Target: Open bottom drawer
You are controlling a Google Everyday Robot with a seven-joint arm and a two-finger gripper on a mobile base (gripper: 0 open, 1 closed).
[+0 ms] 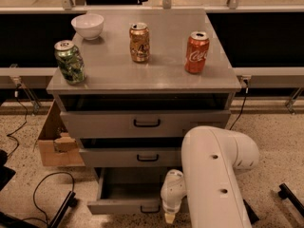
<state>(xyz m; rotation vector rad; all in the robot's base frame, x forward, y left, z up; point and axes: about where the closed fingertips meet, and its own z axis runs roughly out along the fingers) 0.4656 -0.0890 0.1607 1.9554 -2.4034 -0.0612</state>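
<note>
The one camera looks from high up in front of the grey drawer cabinet [161, 46], facing away from the near side and tilted steeply down. The cabinet top fills the far half of the view, and the three drawer fronts step down toward the near edge. It sits close: the robot's white arm [213, 175] bulks large at near right. The gripper [169, 216] hangs at the near edge, just in front of the pulled-out bottom drawer [118, 206]. A cardboard box [52, 144] on the speckled floor [270, 141] marks the left margin.
</note>
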